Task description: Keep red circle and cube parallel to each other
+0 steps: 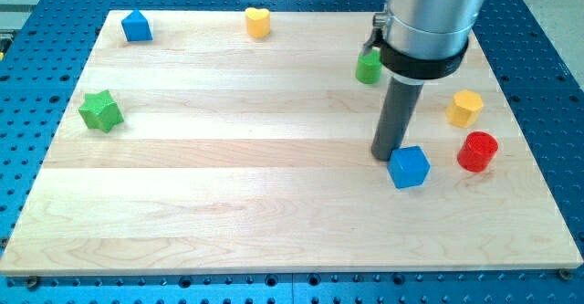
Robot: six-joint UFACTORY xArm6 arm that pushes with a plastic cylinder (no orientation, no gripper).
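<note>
my tip, the lower end of the straight dark rod, sits down on the pale wooden desk, touching or almost touching the left side of the small blue plastic cube; this arm carries no hand, so there is nothing to be wide, narrow or holding. the short red plastic cylinder, the task's red circle, stands just to the right of the cube and a shade farther from the camera, with a small gap between them. i judge the tip stands where it does so a short push can nudge the cube level with the red circle. the yellow hexagonal block lies just beyond the red circle. the other blocks lie well apart from the pair. no brand, label or writing can be read anywhere.
</note>
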